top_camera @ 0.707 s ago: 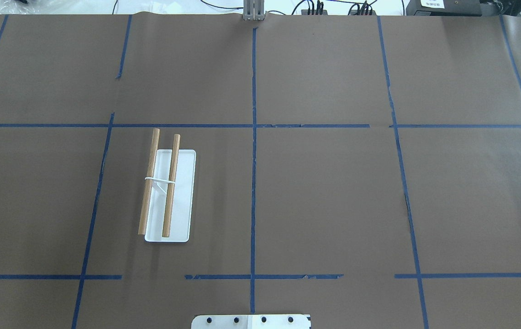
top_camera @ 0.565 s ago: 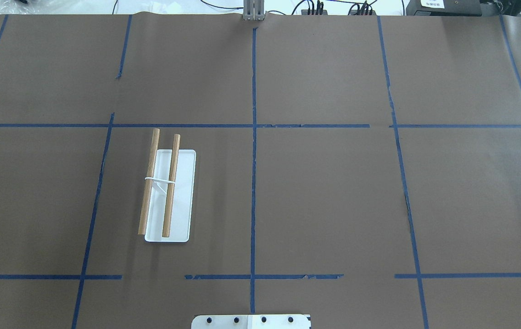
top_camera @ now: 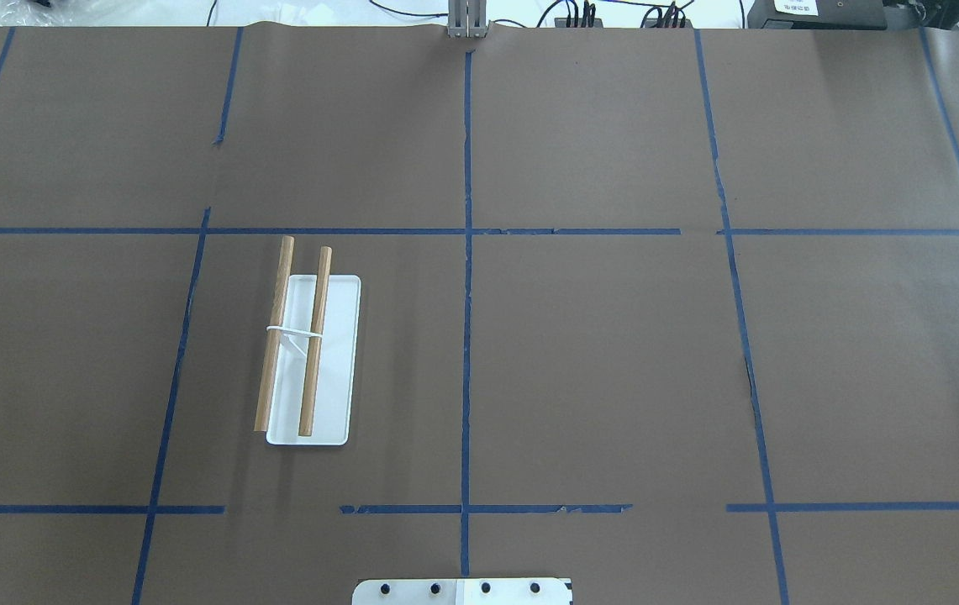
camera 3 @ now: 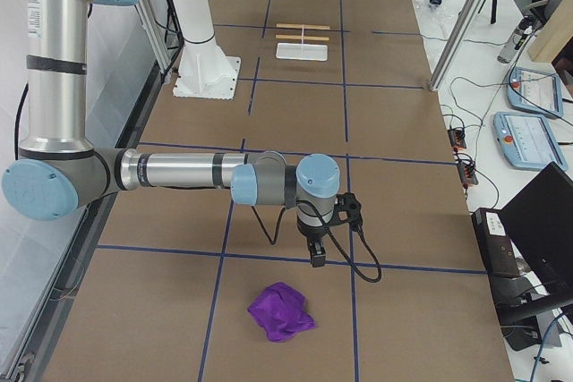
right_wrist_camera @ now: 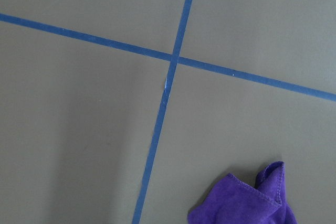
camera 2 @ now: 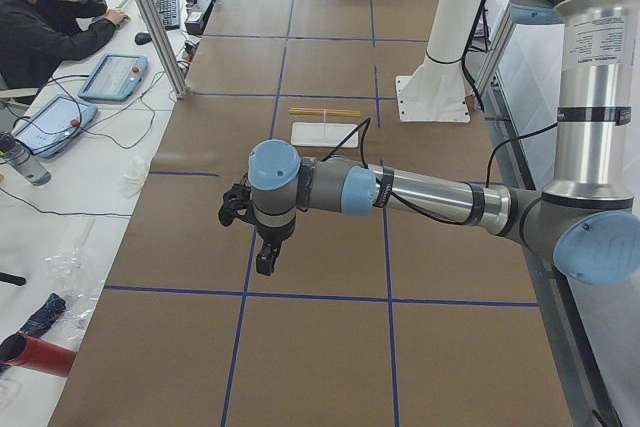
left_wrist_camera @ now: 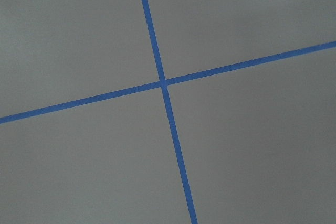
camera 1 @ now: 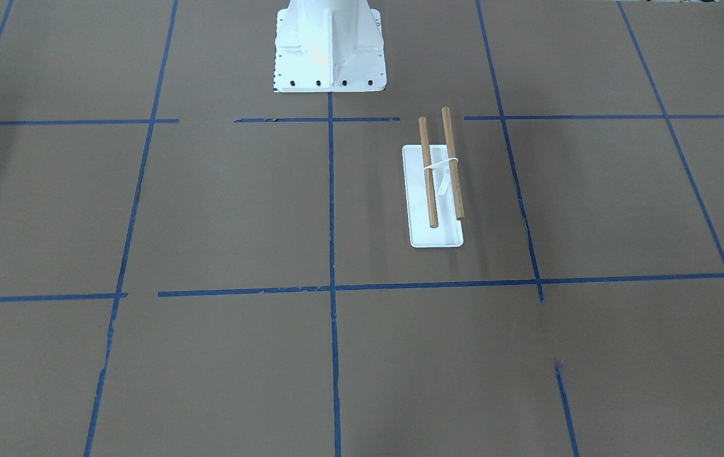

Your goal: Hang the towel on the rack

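Well, the left gripper (camera 2: 262, 263) hangs over the taped table (camera 2: 320, 367) near its left end; whether its jaws are apart I cannot tell. The rack (top_camera: 311, 353) stands left of the pedestal (camera 1: 330, 47). Far right, the right gripper (camera 3: 316, 257) hovers near the crumpled towel (camera 3: 282, 310), seemingly not touching it; its jaws too cannot be judged.

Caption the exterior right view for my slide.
The right gripper is poised close to the crumpled purple towel, while the wooden two-bar rack stands empty far beyond.
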Robot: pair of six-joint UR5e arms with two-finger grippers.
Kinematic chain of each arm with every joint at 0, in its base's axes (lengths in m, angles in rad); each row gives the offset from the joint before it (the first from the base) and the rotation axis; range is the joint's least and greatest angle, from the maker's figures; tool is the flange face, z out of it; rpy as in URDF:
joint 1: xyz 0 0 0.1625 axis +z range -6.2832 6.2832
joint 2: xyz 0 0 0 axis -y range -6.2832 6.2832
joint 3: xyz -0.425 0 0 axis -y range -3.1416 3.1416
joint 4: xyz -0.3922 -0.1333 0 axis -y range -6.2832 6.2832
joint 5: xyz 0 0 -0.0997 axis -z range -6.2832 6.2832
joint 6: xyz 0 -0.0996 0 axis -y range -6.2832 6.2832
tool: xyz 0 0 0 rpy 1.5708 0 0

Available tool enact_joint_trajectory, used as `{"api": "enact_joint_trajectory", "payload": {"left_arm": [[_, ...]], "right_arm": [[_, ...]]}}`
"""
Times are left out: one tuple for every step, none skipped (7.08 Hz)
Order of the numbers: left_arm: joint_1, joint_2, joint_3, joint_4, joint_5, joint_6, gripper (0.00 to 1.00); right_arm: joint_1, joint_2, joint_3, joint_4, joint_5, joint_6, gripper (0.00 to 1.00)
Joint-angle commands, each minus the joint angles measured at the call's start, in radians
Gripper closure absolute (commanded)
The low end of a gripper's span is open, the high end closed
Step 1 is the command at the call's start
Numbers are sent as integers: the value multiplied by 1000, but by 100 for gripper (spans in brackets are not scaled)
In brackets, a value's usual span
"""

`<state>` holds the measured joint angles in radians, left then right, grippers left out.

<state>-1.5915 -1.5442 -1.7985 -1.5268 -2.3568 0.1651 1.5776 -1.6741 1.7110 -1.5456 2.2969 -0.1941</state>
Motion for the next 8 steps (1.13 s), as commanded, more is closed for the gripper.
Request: {"api": "enact_joint_trajectory", "payload": {"left_arm": [[2,-63,7,-60,-1,-3,0],[4,-54,10,-93,-12,1,0],[4,-57,11,-126,-12,-1,0],[4,-56,13,-148,-12,-1,0],[4,-56,13,-150,-12,-1,0],[4,-56,11,-150,-12,-1,0],[4,-57,11,-150,-12,-1,0],[4,-59,11,-151,-12,-1,0]], "right_arm": [[-4,-85,-4,222,-5,2,0],[-23,-122,-5,322,-7,21,0],[-37,-174,-10,326,-7,28,1],[-82,-188,-27,328,-51,24,0],[-149,-212,-30,329,-110,15,1],[-180,-226,-56,329,-150,-39,5],[-180,-227,-114,334,-161,-159,7],[-180,-227,-134,337,-186,-216,10]]}}
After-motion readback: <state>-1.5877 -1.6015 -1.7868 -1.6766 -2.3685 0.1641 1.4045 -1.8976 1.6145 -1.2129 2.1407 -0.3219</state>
